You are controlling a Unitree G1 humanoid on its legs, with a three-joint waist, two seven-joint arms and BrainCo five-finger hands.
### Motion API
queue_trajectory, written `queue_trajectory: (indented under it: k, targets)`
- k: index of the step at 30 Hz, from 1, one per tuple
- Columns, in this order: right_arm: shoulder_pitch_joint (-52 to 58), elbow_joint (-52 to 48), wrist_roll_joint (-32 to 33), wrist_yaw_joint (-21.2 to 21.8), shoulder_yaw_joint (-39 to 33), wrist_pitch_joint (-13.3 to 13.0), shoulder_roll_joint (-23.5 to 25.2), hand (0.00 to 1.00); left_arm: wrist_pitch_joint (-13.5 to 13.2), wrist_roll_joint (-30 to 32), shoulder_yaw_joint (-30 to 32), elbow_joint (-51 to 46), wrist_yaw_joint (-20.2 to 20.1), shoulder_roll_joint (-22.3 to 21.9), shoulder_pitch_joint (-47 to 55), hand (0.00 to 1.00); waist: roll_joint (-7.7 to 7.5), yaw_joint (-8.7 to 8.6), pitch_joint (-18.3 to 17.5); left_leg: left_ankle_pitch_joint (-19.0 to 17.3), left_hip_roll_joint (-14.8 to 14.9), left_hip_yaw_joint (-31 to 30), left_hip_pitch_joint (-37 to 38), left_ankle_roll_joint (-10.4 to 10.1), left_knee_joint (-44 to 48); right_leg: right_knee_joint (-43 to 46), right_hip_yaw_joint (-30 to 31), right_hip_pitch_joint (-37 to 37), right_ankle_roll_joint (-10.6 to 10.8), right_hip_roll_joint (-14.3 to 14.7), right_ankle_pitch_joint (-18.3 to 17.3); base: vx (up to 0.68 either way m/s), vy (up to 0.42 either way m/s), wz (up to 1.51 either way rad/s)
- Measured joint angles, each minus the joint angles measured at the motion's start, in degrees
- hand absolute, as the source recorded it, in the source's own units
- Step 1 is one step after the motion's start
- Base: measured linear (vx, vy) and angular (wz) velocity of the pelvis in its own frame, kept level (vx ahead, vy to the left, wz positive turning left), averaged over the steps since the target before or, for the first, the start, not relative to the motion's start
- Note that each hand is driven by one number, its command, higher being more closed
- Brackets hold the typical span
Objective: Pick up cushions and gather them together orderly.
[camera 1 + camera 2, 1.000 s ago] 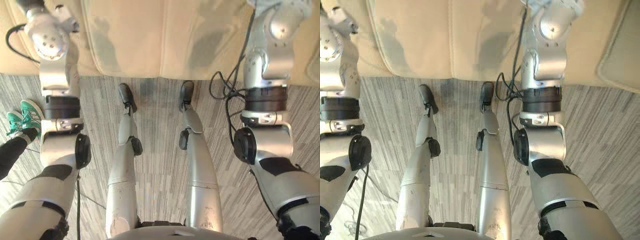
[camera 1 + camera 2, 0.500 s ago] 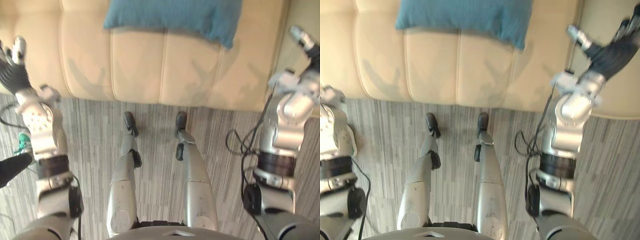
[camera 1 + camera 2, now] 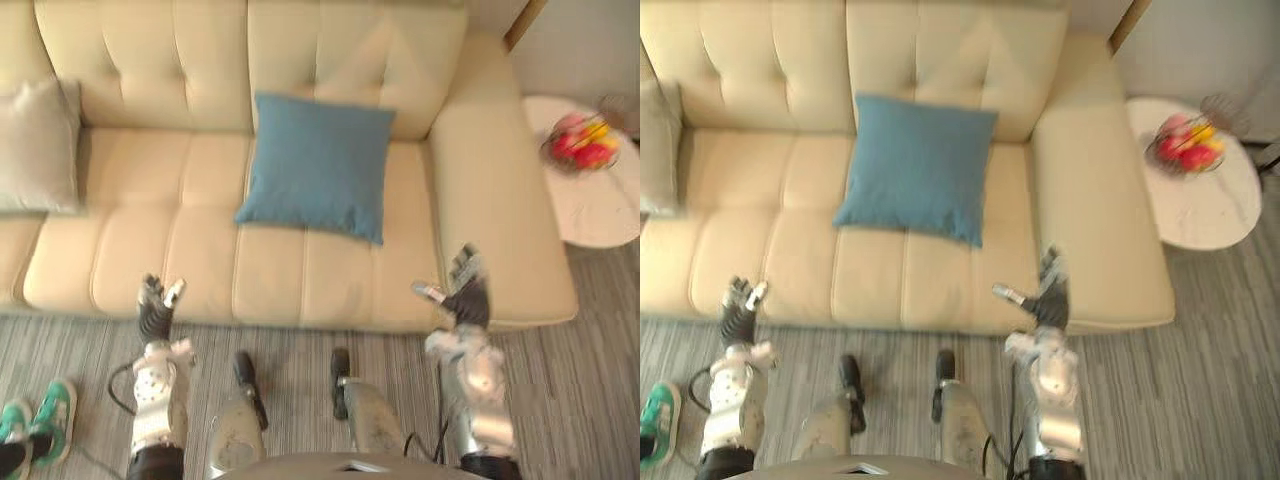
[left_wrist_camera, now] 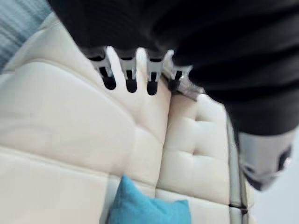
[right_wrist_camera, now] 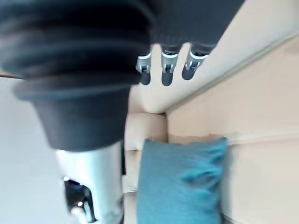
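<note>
On the sofa [image 3: 150,260]: blue cushion [image 3: 318,165] mid-seat and grey cushion [image 3: 38,145] far left are coming into view as the camera is lifting. Left hand [image 3: 153,312] and right hand [image 3: 466,295] are hovering at the front edge, fingers straight, empty; gathering is not yet done.

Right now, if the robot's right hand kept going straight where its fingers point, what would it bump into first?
Most likely the sofa's armrest: the right hand is at its front end, pointing along it. The blue cushion lies to the hand's left. Height is unclear, so it might pass above.
</note>
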Motion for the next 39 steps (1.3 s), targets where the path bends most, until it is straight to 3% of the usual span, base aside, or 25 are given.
queue_trajectory:
  k: [1, 6, 10, 19, 20, 21, 22, 23, 24, 25, 26, 28, 30, 31, 33, 35, 37, 39]
  targets:
    - [1.70, 5.21, -0.20, 0.90, 0.14, 0.80, 1.02, 0.00, 0.44, 0.55, -0.56, 3.61, -0.93, -0.82, 1.28, 0.00, -0.03, 0.03, -2.12, -0.86, 0.02, 0.36, 1.33, -0.41, -0.01, -0.95, 0.05, 1.63, 0.04, 0.03, -0.07, 0.13, 0.023, -0.10]
    - [1.97, 23.48, -6.89, 2.08, -0.85, 4.17, 2.38, 0.00, 2.30, 5.61, -0.16, 18.22, -3.14, -2.77, 2.01, 0.00, 0.24, 0.05, -5.36, -2.47, 0.04, 0.91, 7.58, -0.91, -0.28, -4.97, 0.06, 9.51, 0.54, 0.11, 0.24, 0.09, 0.021, -0.04]
    - [1.78, 32.01, -9.49, 2.11, -5.17, 5.47, 3.35, 0.00, 3.77, 8.93, 3.17, 25.93, -3.16, -3.53, 3.22, 0.00, 0.46, 0.22, -7.48, -3.12, -0.33, 1.72, 10.99, -1.32, -1.78, -7.58, 0.75, 13.02, 1.44, 0.22, 1.15, 0.07, 0.019, -0.08]
    - [-0.08, 38.68, -10.70, 1.81, -9.63, 6.82, 3.34, 0.00, 4.19, 9.68, 5.91, 31.10, -3.04, -2.88, 3.11, 0.00, -0.21, 1.31, -7.12, -4.01, -1.64, 6.57, 14.51, -1.22, -2.87, -11.88, 6.82, 14.85, 2.11, 0.13, 5.32, -0.01, 0.037, -0.32]
    - [-0.79, 38.25, -11.04, 1.75, -9.29, 6.81, 3.35, 0.00, 4.19, 9.70, 5.84, 31.09, -3.00, -2.60, 2.56, 0.00, -0.06, 1.89, -5.73, -5.44, -1.29, 8.21, 14.13, -0.82, -0.48, -11.10, 8.71, 13.88, 1.78, 0.30, 5.98, -0.13, 0.047, -0.79]
    - [-1.18, 38.07, -11.13, 1.74, -8.83, 6.78, 3.32, 0.00, 4.22, 9.69, 5.83, 30.97, -2.96, -2.39, 1.66, 0.00, -1.24, 1.79, -5.20, -6.94, -1.26, 8.79, 12.09, -0.10, 2.44, -10.54, 9.38, 12.28, 2.17, 0.37, 7.21, -0.17, 0.049, -0.76]
    - [-1.65, 37.97, -11.13, 1.73, -8.39, 6.76, 3.34, 0.00, 4.22, 9.69, 5.88, 30.78, -2.90, -2.32, 0.77, 0.00, -1.40, 2.08, -5.11, -7.86, -1.34, 8.26, 10.43, 1.08, 4.14, -10.13, 9.53, 10.83, 1.96, 0.54, 8.49, -0.23, 0.040, -0.99]
    - [-3.18, 38.16, -11.14, 1.72, -7.37, 6.67, 2.79, 0.00, 4.24, 9.66, 6.09, 30.47, -2.83, -2.56, 0.41, 0.00, 0.18, 3.40, -4.59, -7.62, 0.73, 7.96, 8.46, 2.68, 5.01, -10.31, 8.05, 9.13, 1.13, 1.47, 10.83, -0.21, 0.040, -0.86]
    - [-3.98, 38.16, -11.13, 1.69, -7.33, 6.62, 3.35, 0.00, 4.21, 9.66, 5.85, 30.15, -2.66, -2.34, -0.18, 0.00, 0.68, 2.82, -3.42, -7.16, 1.51, 8.36, 7.57, 2.95, 5.58, 2.88, 2.44, 6.31, -0.52, 0.97, 2.38, -0.20, 0.024, -0.55]
    - [-3.13, 38.26, -11.13, 1.66, -7.31, 6.69, 3.64, 0.00, 4.21, 9.66, 5.60, 29.82, -2.56, -2.02, -0.45, 0.00, 0.60, 2.63, -3.23, -7.01, 1.61, 7.51, 7.16, 3.09, 6.12, 11.63, -0.28, 5.49, -1.37, -0.18, -2.37, -0.13, -0.022, 0.24]
    - [-2.44, 38.65, -11.12, 1.66, -7.28, 6.68, 3.80, 0.00, 4.22, 9.57, 5.47, 29.58, -2.21, -1.50, -0.51, 0.00, -0.53, 2.59, -3.31, -6.41, 1.31, 6.65, 6.92, 3.40, 6.34, 21.46, -2.23, 6.20, -0.12, -2.50, -6.50, -0.16, -0.083, 0.44]
    - [-2.13, 41.29, -11.13, 1.57, -7.04, 6.68, 3.83, 0.00, 4.58, 8.73, 5.73, 29.71, -1.87, -0.49, 0.04, 0.00, -2.51, 2.71, -4.34, -4.47, 0.89, 5.54, 5.53, 2.63, 6.58, 29.32, -3.25, 8.93, 2.10, -6.37, -8.81, -0.16, -0.138, 0.35]
    - [-3.19, 43.77, -11.16, 1.59, -6.57, 6.65, 4.03, 0.00, 4.77, 8.69, 5.85, 29.79, -1.73, 0.59, 0.57, 0.00, -3.91, 3.12, -5.26, -2.08, 0.98, 4.53, 3.05, 1.73, 7.06, 30.71, -2.69, 11.01, 3.60, -9.00, -9.43, -0.23, -0.230, 0.14]
    - [-4.41, 44.79, -11.20, 1.52, -6.33, 6.75, 3.56, 0.00, 5.05, 8.67, 5.98, 30.38, -1.53, 0.97, 0.53, 0.00, -4.45, 3.90, -5.49, -0.33, 1.08, 4.48, 1.82, 1.25, 6.73, 27.73, -2.52, 10.58, 5.32, -7.26, -10.94, -0.21, -0.197, -0.17]
    - [-5.56, 44.93, -11.20, 0.27, -6.25, 7.00, 1.52, 0.00, 5.35, 7.70, 5.86, 30.29, -0.57, -1.68, 0.85, 0.00, -0.53, 5.23, -6.12, 0.93, 1.88, 2.07, -0.31, 1.14, 5.17, 18.37, -2.04, 12.73, 5.03, -3.70, -12.51, -0.20, -0.076, -0.32]
    - [-7.08, 45.07, -11.16, -0.74, -6.13, 7.08, 0.67, 0.00, 5.25, 6.87, 5.05, 30.20, -0.16, -1.60, 0.36, 0.00, -0.21, 5.20, -4.88, 3.43, 1.89, 2.55, -2.48, 1.04, 5.04, 11.31, -3.67, 14.33, 3.31, -3.32, -17.41, -0.26, -0.130, -0.12]
    - [-8.79, 44.94, -11.15, -0.93, -5.79, 7.41, 0.58, 0.00, 5.29, 6.40, 3.07, 30.80, 0.22, -2.03, -0.52, 0.00, 2.65, 4.86, -2.45, 5.59, 4.21, 0.55, -3.12, -0.11, 3.89, 8.30, -5.10, 15.33, 1.30, -0.29, -16.08, -0.34, -0.124, 0.11]
    - [-7.45, 44.98, -11.15, -1.55, -5.50, 7.78, 0.68, 0.00, 5.23, 6.35, 2.91, 30.54, 0.43, -2.40, -0.13, 0.00, 3.27, 4.72, -2.46, 6.37, 4.92, 0.40, -1.67, -0.75, 1.63, 9.27, -6.48, 15.59, 0.73, 0.58, -15.78, -0.32, -0.072, 0.24]
